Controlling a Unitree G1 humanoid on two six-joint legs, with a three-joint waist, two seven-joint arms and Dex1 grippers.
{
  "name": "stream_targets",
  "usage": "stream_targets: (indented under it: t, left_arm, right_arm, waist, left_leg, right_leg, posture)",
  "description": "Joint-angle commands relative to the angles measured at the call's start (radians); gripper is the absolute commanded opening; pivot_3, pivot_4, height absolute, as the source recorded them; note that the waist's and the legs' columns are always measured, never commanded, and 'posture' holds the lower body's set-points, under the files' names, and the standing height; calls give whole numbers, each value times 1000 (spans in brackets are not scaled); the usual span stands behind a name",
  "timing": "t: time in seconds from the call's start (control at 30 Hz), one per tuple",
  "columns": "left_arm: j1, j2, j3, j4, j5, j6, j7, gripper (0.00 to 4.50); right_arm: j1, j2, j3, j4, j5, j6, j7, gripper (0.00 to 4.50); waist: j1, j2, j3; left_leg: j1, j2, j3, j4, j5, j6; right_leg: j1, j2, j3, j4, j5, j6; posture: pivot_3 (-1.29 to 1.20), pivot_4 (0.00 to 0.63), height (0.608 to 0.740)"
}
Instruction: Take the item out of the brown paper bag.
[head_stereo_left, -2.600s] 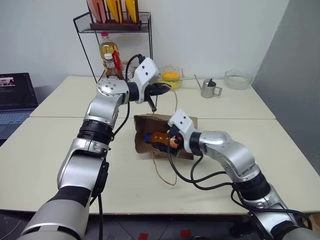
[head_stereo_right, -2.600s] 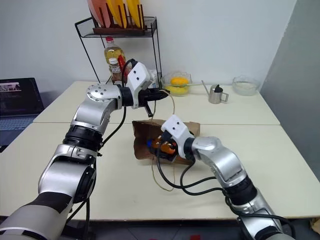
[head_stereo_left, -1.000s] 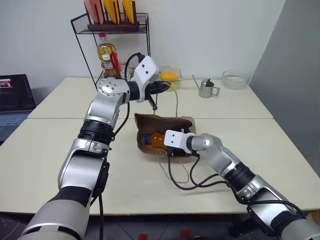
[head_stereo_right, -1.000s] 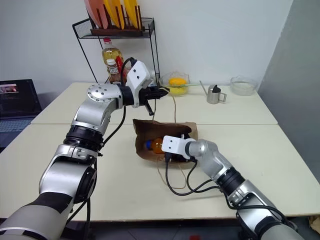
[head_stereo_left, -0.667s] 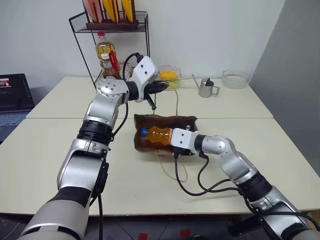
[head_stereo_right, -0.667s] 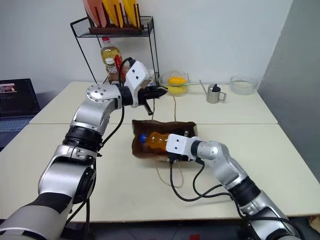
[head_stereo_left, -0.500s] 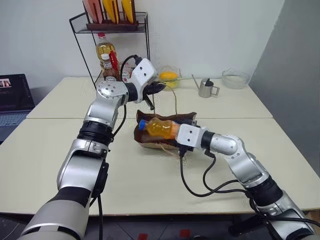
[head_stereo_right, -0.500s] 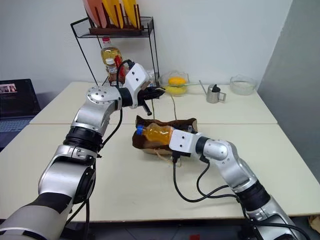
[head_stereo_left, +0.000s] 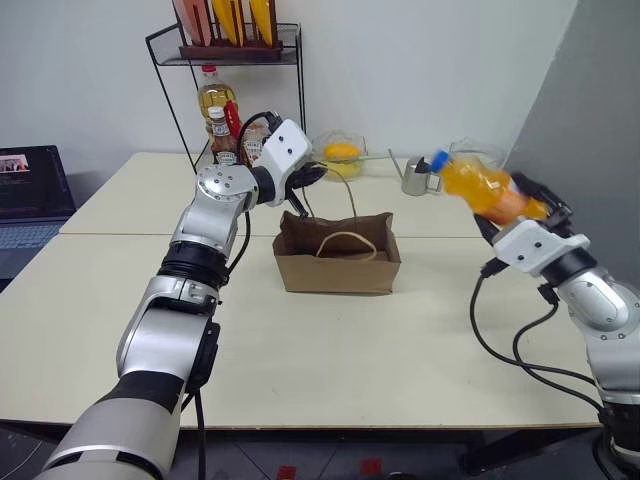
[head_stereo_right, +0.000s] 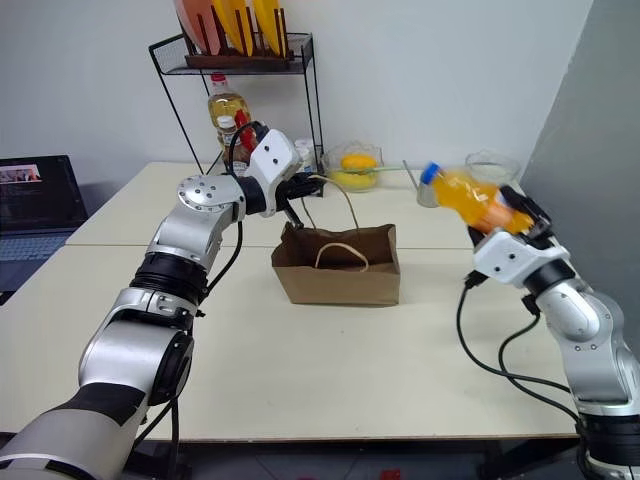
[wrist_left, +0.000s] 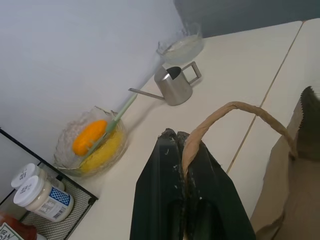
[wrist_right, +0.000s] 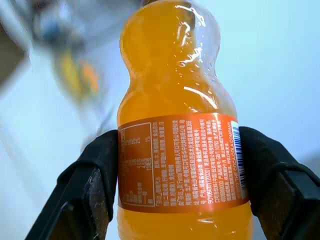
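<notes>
The brown paper bag (head_stereo_left: 338, 262) stands upright and open at mid-table. My left gripper (head_stereo_left: 312, 174) is shut on its far twine handle (wrist_left: 235, 107), holding it up above the bag's rear edge. The near handle (head_stereo_left: 345, 238) arches over the bag's mouth. The item (head_stereo_left: 480, 187), a small bottle of orange liquid with a blue cap (head_stereo_left: 437, 160), hangs in the air to the right of the bag, tilted with its cap to the left. My right gripper (wrist_right: 180, 172) is shut on the bottle's labelled middle, a black finger (wrist_right: 97, 165) on each side.
At the table's back stand a black wire rack (head_stereo_left: 230, 60) with a yellow oil bottle (head_stereo_left: 214, 102) and sauce bottles, a glass bowl of yellow fruit (head_stereo_left: 341, 154), a small metal watering can (head_stereo_left: 414, 177) and a clear bowl (head_stereo_right: 490, 166). A laptop (head_stereo_left: 30, 195) sits far left.
My right arm has drawn the bottle out of the bag, then swung it up and far to the right. The bag now stands upright. My left gripper has kept hold of the handle.
</notes>
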Motion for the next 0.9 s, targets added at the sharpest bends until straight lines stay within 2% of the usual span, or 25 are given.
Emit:
stream_targets:
  t: [0.03,0.17,0.37,0.43,0.5,0.73,0.83,0.9]
  left_arm:
    - [-30,-12,19,-20,-7,-20,8,0]
    - [-37,-25,20,-17,-7,-24,9,0]
    - [-37,-24,24,-26,-8,-19,7,0]
    - [-31,-21,26,-33,-9,-16,9,0]
    - [-27,-20,27,-39,-9,-13,10,0]
    - [-26,-2,32,-41,-11,-5,3,0]
    - [-28,9,45,-49,-33,15,-20,0]
    - [-22,17,57,-69,-56,36,-55,437]
  right_arm:
    - [23,-39,46,53,46,136,138,3210]
    - [20,-49,112,114,107,227,269,3210]
    - [-25,-48,149,158,175,307,354,3210]
    - [-35,-58,162,164,191,343,387,3940]
    - [-37,-70,175,165,198,353,408,4449]
    - [-59,-99,124,99,271,335,415,4449]
    - [-86,-89,82,8,320,365,397,4449]
    - [-108,-63,58,-57,365,416,377,4500]
  waist:
    - [-1,0,0]
    - [-10,3,2]
    - [-20,3,2]
    - [-19,3,2]
    - [-19,3,2]
    - [-19,3,2]
    - [-20,3,2]
    - [-20,3,2]
  left_leg:
    - [0,0,0,0,0,0]
    - [2,0,2,0,0,0]
    - [2,0,1,0,0,0]
    - [2,0,1,0,0,0]
    - [2,0,1,0,0,0]
    - [2,0,1,0,0,0]
    - [2,0,1,0,0,0]
    - [2,0,0,0,0,0]
  right_leg:
    - [0,0,0,0,0,0]
    - [1,0,2,0,0,0]
    - [1,0,1,0,0,0]
    - [1,0,1,0,0,0]
    - [2,0,1,0,0,0]
    - [2,0,1,0,0,0]
    - [2,0,1,0,0,0]
    - [2,0,1,0,0,0]
  posture:
    - [0,150,740]
    - [0,150,740]
    - [0,150,740]
    - [0,150,740]
    - [0,150,740]
    - [0,150,740]
    - [0,150,740]
    - [0,150,740]
